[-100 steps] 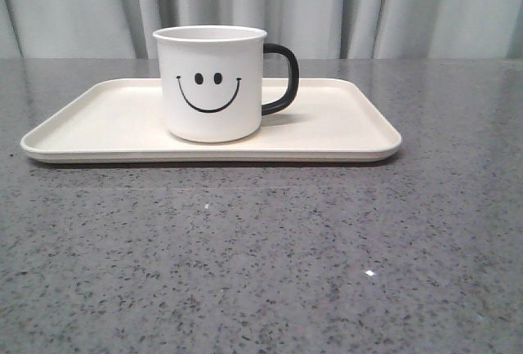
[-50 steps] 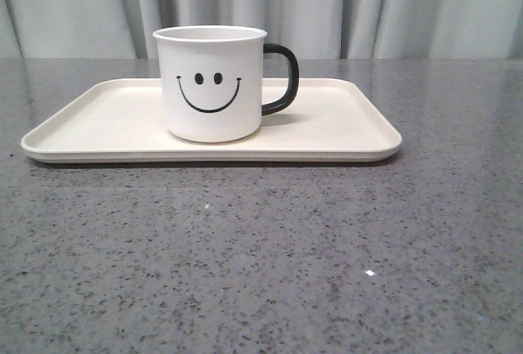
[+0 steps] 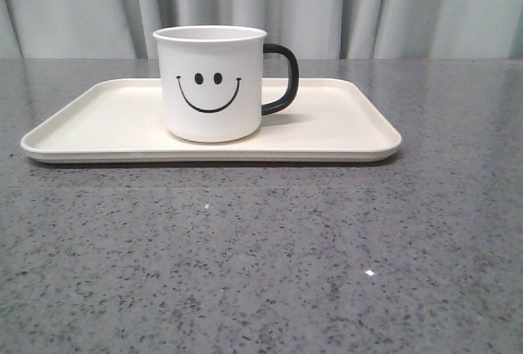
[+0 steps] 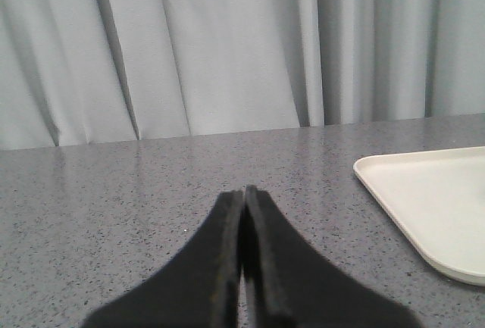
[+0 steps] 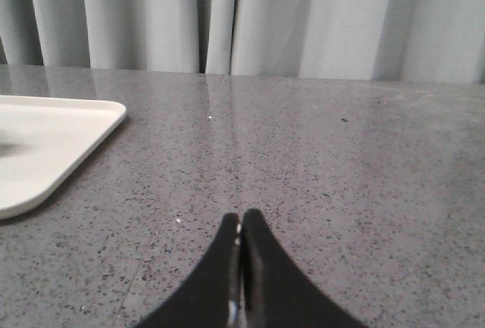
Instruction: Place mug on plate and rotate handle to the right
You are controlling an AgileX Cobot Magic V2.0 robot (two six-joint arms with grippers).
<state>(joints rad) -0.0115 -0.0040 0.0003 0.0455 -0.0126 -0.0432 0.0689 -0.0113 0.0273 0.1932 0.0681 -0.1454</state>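
One mug (image 3: pixel 211 84) stands upright on the plate (image 3: pixel 343 129), both grippers away from it.

I see the smiley face toward the front camera and the black handle (image 3: pixel 282 78) pointing to the right. The plate lies flat on the grey table (image 3: pixel 261 248), with curtains (image 3: pixel 327 2) behind. My left gripper (image 4: pixel 242 195) has its fingers pressed together, holding nothing, above the table beside one plate corner. My right gripper (image 5: pixel 240 218) is also pressed together and holds nothing, beside the other corner.
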